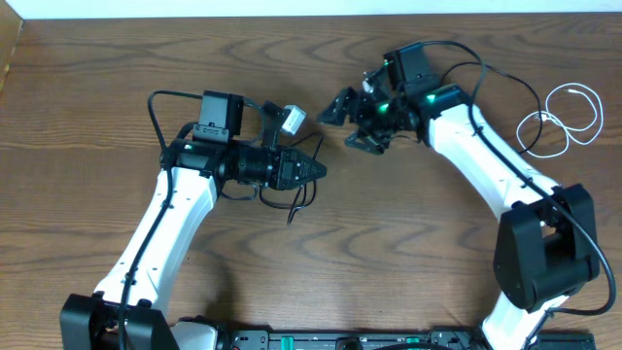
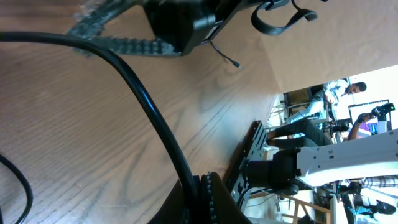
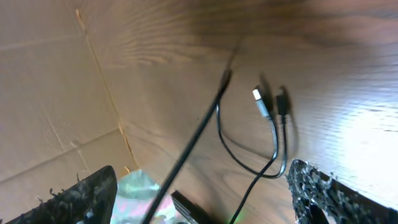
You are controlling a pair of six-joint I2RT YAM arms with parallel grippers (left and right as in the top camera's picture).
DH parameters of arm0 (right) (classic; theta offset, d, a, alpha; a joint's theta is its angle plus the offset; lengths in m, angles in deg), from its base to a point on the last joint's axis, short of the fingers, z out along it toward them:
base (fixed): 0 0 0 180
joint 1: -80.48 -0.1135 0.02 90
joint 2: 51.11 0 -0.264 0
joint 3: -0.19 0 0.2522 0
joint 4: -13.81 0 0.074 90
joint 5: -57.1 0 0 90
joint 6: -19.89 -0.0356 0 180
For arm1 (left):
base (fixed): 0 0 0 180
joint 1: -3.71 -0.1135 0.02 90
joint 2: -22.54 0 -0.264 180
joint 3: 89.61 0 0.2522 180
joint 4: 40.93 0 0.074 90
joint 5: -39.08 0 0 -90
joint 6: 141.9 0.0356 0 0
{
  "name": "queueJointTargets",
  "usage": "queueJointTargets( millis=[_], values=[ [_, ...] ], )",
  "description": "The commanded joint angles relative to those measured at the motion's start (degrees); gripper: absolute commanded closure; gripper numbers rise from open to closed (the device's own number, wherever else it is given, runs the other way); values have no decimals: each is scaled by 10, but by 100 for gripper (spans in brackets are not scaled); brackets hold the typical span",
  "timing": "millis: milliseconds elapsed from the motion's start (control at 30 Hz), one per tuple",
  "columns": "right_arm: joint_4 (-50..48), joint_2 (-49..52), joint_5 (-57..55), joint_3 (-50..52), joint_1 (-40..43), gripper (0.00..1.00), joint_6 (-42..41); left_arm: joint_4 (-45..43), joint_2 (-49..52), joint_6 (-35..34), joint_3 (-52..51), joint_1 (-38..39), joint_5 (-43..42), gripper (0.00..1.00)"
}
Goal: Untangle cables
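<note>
Your left gripper point(image 2: 202, 194) is clamped shut on a black cable point(image 2: 143, 93). Your right gripper point(image 1: 349, 124) stands wide open above the counter point(image 1: 97, 97), two plug ends point(image 3: 267, 109) lying between its fingers. The white cable point(image 1: 546, 118) lies well behind it.

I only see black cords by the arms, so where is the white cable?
In the overhead view the white cable lies in loose loops near the right edge of the table, just beyond the right arm.
</note>
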Motion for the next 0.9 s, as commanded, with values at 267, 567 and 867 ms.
queueJointTargets(
  millis=[267,567,867],
  values=[
    [6,6,1,0,-58,20,0,2,3,14,1,13,20,93],
    [14,6,-53,0,-61,99,53,16,3,14,1,13,33,93],
    [51,6,-202,0,-59,99,233,62,3,12,1,13,121,92]
  ],
)
